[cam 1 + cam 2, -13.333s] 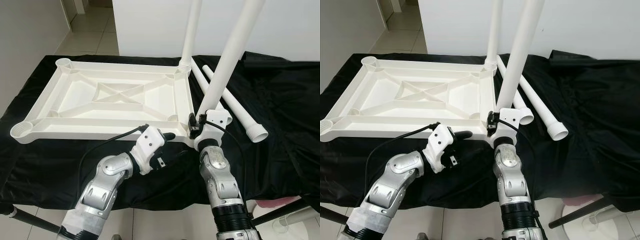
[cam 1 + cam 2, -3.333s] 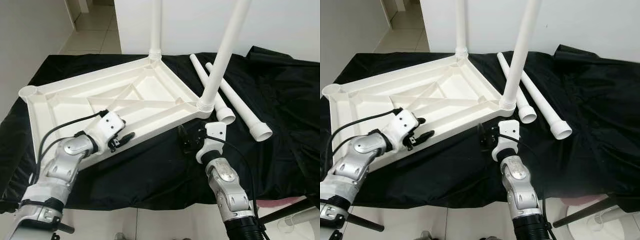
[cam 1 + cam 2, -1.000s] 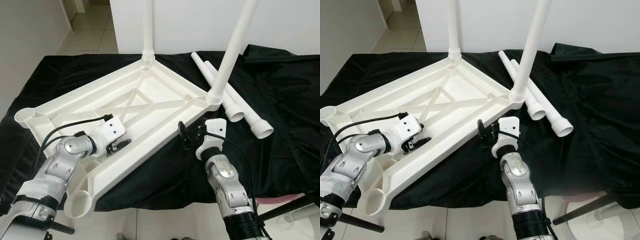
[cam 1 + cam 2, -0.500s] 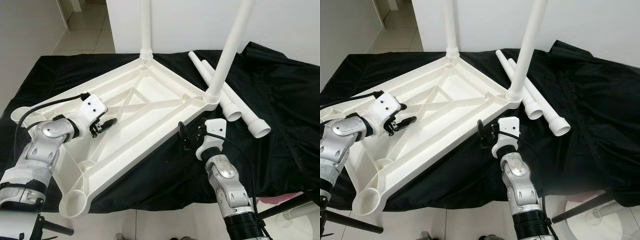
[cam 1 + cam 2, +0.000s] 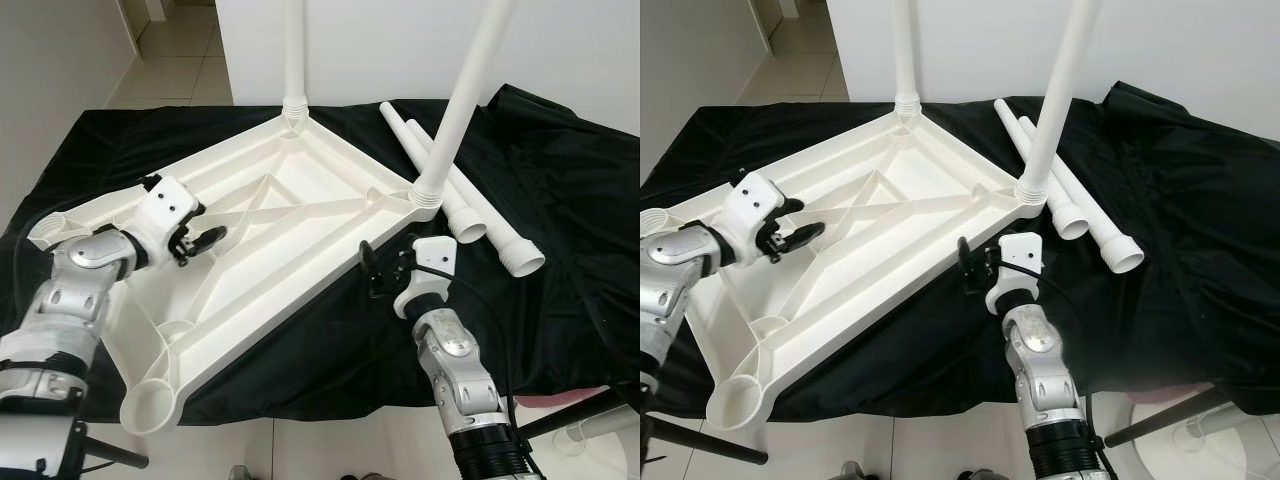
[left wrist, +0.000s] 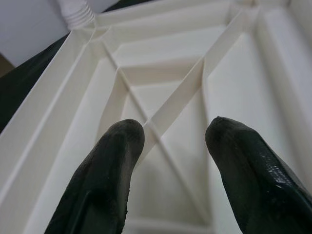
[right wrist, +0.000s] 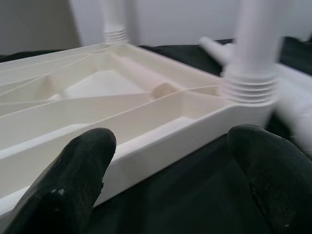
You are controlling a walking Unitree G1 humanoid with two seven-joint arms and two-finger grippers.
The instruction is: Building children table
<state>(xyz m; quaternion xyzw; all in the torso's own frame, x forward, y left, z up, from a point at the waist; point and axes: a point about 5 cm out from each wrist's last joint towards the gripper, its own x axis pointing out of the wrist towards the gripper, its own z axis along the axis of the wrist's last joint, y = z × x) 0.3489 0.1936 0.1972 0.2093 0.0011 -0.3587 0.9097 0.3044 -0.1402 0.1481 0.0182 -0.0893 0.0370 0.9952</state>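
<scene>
**Inspector:** Where is the table, and your left claw?

**Robot:** The tabletop [image 5: 270, 215] lies upside down on the black cloth [image 5: 560, 200], turned askew, an empty socket [image 5: 148, 408] overhanging the near edge. My left claw [image 5: 205, 240] hovers spread above its ribs, gripping nothing.

**Inspector:** And to the right?

**Robot:** Two legs [image 5: 462, 95] stand screwed in. My right claw [image 5: 372, 270] waits spread beside that corner. Two spare legs [image 5: 490, 225] lie beyond, probably next.

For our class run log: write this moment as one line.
tabletop: upside down, two legs fitted | spare legs: on black cloth | left pincer: open above ribs | right pincer: open beside table edge
</scene>
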